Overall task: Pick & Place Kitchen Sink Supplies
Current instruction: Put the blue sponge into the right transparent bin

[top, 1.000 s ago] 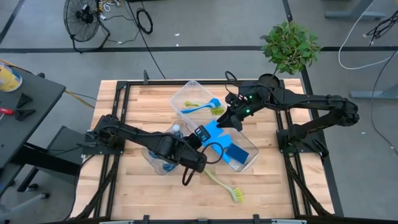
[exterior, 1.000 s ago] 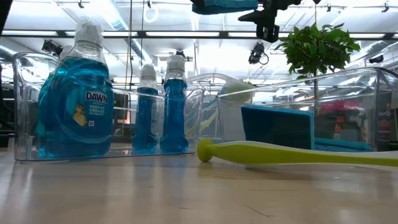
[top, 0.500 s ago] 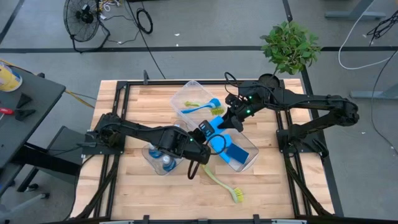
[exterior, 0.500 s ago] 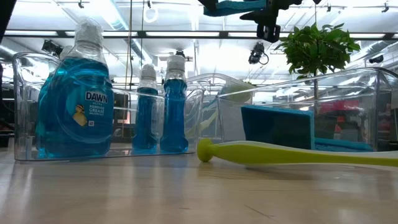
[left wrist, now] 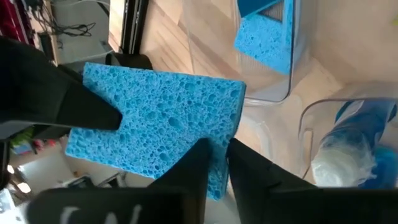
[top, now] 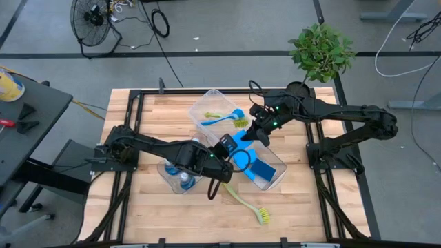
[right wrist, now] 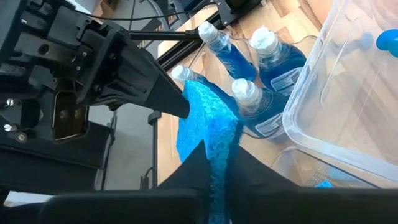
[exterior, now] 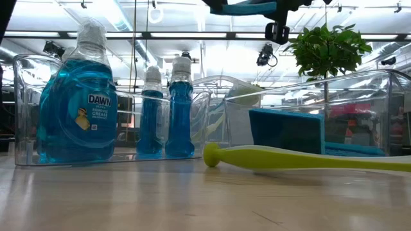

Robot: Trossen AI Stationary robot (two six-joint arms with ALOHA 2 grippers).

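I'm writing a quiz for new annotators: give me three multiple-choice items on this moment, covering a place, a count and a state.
1. Where is the yellow-green dish brush?
A on the bare table
B in a bin
C in the fingers

2. How many blue-liquid bottles stand in the left bin?
A one
B four
C five

3. What holds the light-blue sponge?
A nothing
B left gripper alone
C both grippers

Answers:
1 A: the yellow-green dish brush lies on the wood.
2 B: the right wrist view shows four blue-liquid bottles in the left bin.
3 C: left gripper and right gripper both pinch the light-blue sponge.
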